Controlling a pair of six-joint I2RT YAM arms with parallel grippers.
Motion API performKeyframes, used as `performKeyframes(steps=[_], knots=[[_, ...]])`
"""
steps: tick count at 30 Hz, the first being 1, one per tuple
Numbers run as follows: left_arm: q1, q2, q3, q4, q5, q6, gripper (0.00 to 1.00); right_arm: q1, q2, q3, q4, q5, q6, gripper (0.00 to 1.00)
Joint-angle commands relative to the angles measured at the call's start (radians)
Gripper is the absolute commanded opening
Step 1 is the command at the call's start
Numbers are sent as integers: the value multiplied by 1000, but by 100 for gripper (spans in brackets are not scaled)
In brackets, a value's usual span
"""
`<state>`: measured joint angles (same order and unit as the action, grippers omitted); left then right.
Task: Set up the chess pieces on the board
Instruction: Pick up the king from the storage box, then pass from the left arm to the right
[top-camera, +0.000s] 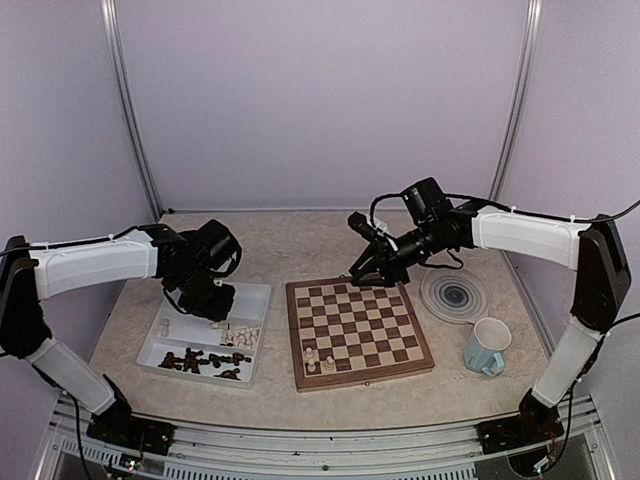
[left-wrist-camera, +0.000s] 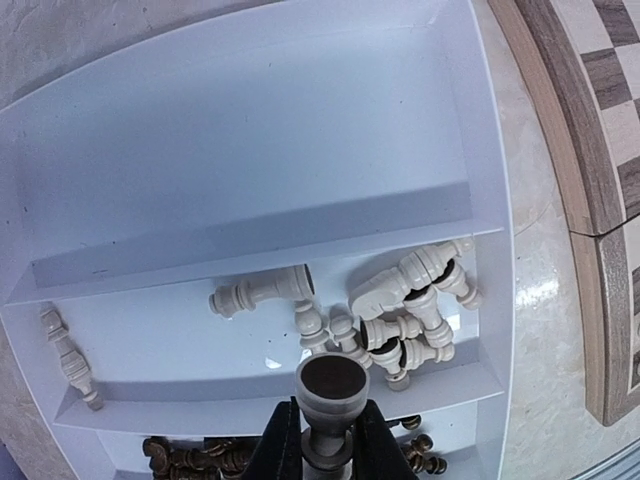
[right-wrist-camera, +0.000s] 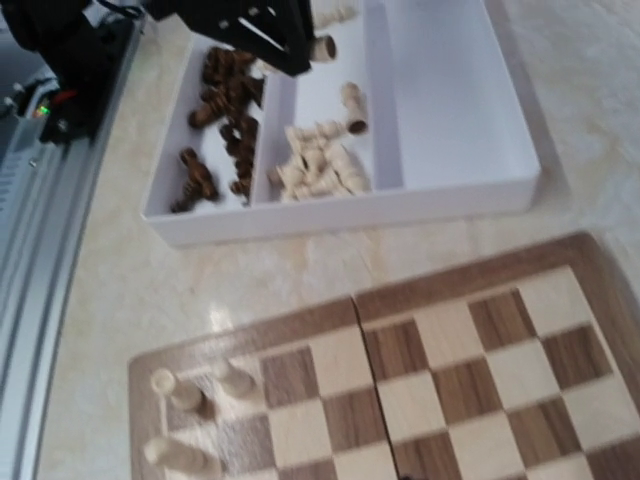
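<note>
Left claw (left-wrist-camera: 330, 432): positioned over the white rectangular plastic tray (left-wrist-camera: 250, 150). Its fingers (left-wrist-camera: 283, 445) are clamped on either side of the stem of a pale cream turned wooden chessman (left-wrist-camera: 332, 384). The chessman's dark round base faces the wrist camera.

The held chessman hangs over the tray's middle compartment. Below it, a heap of pale pieces (left-wrist-camera: 410, 310) lies on its side. A single pale piece (left-wrist-camera: 68, 355) lies apart at the other end of the same compartment. The dark brown pieces (left-wrist-camera: 195, 458) lie in the compartment nearest the arm bases.

Right claw (top-camera: 372, 268): hangs over the far edge of the square brown-and-cream checked wooden chessboard (top-camera: 370, 320). Its jaws are partly open, with nothing between them.

The chessboard lies flat on the mottled beige worktop (top-camera: 300, 240), just right of the tray. Standing pale pieces (right-wrist-camera: 237, 380), three as far as the right wrist view shows, occupy the board's near-left corner.

To the right of the board there is a round grey-ringed plate (top-camera: 455, 295). Nearer the arm bases stands a pale blue mug (top-camera: 487, 347), apart from the board.
</note>
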<state>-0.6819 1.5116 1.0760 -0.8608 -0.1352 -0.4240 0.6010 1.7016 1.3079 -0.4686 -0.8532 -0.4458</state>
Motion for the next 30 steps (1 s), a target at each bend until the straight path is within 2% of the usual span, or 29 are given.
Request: performKeyframes(steps=[1,5,8,11,14,16,19,21,26,30], knots=[[-13,-60,-12,54,31,46,13,41,49,69,-25,-70,60,33],[-22,-110,-29,136,74,51,13,76,100,120,-21,-92,109,33],[-14,-131,-32,206,107,-36,13,124,109,139,-5,-8,85,33],[-12,-130,-24,289,155,-188,13,190,89,146,10,173,10,33],[-29,-149,-60,461,176,-383,13,263,84,176,22,390,-40,35],[-50,-191,-113,617,165,-505,13,287,91,199,42,483,-13,38],[-99,-267,-192,858,65,-657,10,294,98,226,76,495,85,40],[-132,-300,-224,961,2,-720,7,297,103,237,99,490,132,44],[-186,-321,-260,1093,-61,-799,3,306,123,277,132,486,205,48],[-196,-317,-282,1129,-57,-839,3,306,139,326,143,444,244,49]])
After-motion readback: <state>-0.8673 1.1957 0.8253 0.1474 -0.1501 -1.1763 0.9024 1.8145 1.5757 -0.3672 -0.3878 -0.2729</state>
